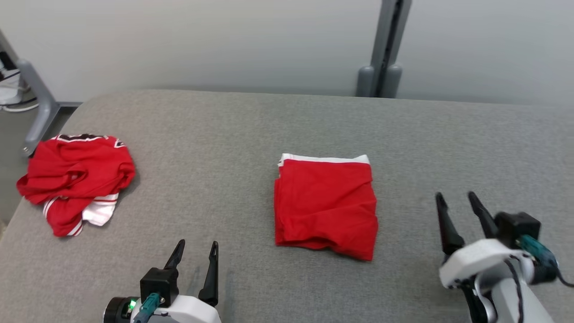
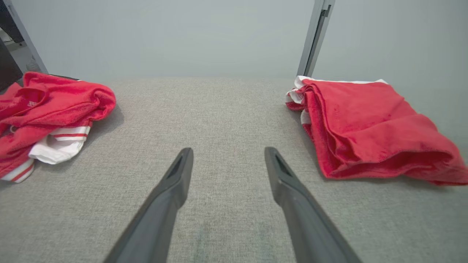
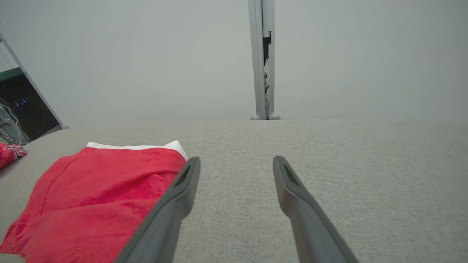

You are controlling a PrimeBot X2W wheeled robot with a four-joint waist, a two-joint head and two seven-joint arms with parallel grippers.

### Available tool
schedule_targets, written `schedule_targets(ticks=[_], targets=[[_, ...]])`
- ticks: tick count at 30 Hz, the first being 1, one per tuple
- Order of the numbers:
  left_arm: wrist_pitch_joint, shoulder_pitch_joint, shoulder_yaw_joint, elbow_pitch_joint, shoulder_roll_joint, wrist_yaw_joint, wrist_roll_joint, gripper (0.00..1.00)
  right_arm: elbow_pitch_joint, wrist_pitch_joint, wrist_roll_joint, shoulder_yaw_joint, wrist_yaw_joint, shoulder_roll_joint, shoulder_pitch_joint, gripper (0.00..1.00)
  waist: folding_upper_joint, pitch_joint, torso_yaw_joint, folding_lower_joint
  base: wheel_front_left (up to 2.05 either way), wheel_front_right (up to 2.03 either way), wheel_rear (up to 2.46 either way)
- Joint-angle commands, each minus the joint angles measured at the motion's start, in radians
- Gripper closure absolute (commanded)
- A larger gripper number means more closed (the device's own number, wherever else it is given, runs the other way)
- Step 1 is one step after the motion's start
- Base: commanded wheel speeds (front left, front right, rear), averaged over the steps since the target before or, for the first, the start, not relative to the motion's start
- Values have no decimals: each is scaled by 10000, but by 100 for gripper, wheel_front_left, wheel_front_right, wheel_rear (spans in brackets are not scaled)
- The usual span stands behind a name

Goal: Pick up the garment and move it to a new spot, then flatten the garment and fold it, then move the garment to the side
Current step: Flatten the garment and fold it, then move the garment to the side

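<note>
From where I stand, the folded red garment (image 1: 325, 206) lies on the grey padded table (image 1: 269, 121), between the two grippers and clear of both. The left gripper (image 1: 197, 244) has its two dark fingers spread with nothing between them. The right gripper (image 1: 454, 195) is the same, spread wide and empty.

The garment sits ahead and to the right of the left fingers. From the right fingers it is directly to the left, about level with their tips. In the right wrist view its red edge (image 3: 98, 190) runs just beside that gripper's left-hand finger, so I judge the right arm slightly nearer, though the difference is small.

The folded rectangle seems to run its longer way away from the robot, roughly parallel to both pairs of fingers. A white band lies along the far edge and the bulky layered edge is nearest us.

The folding looks finished, so the move left should be carrying the garment to the side. That means a sideways reach into a long edge that catches all the layers.

A crumpled red shirt (image 1: 76, 179) with white striped trim lies well to the left of the left fingers, near the table's corner. It takes up that side. The stretch of table beyond the right fingers looks bare, with only a grey post (image 1: 385, 49) against the wall behind.
</note>
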Motion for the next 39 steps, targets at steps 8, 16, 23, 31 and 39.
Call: schedule_targets(ticks=[8, 16, 23, 31, 39], targets=[[-1, 407, 407, -76, 48, 29, 399, 0, -737, -46, -170, -987, -1, -29, 1521, 0, 0, -474, -733, 0, 0, 0, 0], [-1, 837, 655, -143, 46, 108, 639, 0, -946, -46, -578, -727, -1, -40, 2207, 0, 0, -787, -961, 0, 0, 0, 0], [-1, 1331, 848, -301, 45, 199, 691, 0, -1042, -46, -321, -495, -1, -42, 2460, 0, 0, -1104, -1078, 0, 0, 0, 0], [-1, 1548, 1008, -321, 48, 153, 746, 0, -982, -47, -150, -297, -1, -40, 2474, 0, 0, -1189, -1100, 0, 0, 0, 0], [-1, 1518, 917, -317, 46, 153, 667, 0, -844, -47, 22, -32, -2, -38, 2378, 0, 0, -1081, -1016, 0, 0, 0, 0]])
